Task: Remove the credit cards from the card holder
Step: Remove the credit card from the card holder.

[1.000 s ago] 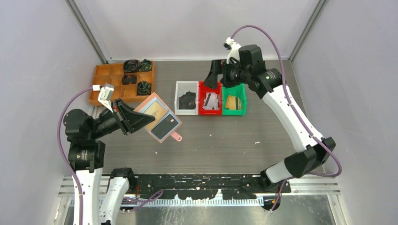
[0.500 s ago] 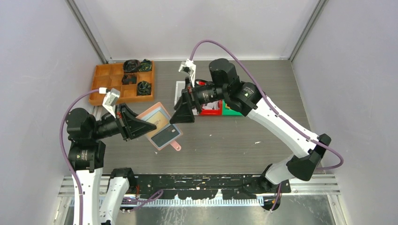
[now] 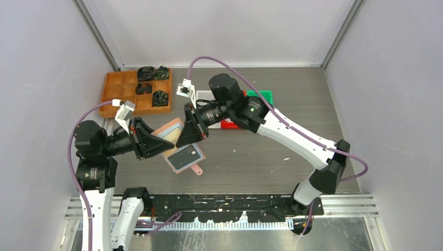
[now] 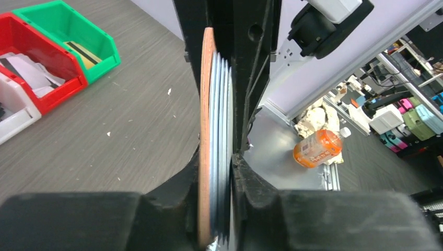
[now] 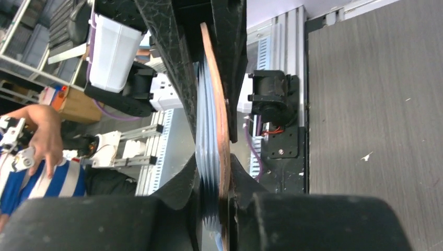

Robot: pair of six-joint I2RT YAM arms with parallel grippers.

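From above, the card holder [image 3: 170, 130] is seen held off the table at a tilt, pinched at its left edge by the left gripper [image 3: 161, 144], while the right gripper [image 3: 189, 137] is closed over its upper right corner. A dark card [image 3: 185, 155] is visible in the front sleeve, and the red bin [image 3: 228, 125] lies just behind the right arm. In the left wrist view the holder is shown edge-on, with a fan of clear sleeves [image 4: 222, 130] pressed against its orange back between the closed jaws; which layers are cards cannot be told. In the right wrist view the same stack is seen clamped whole between that gripper's fingers. The step is judged to be the first extraction, and it would be done best if the left grip were kept firm and low, the right grip reset onto one card edge alone, not the whole stack, and the card drawn straight along its sleeve, so that nothing is bent or dragged out with it.
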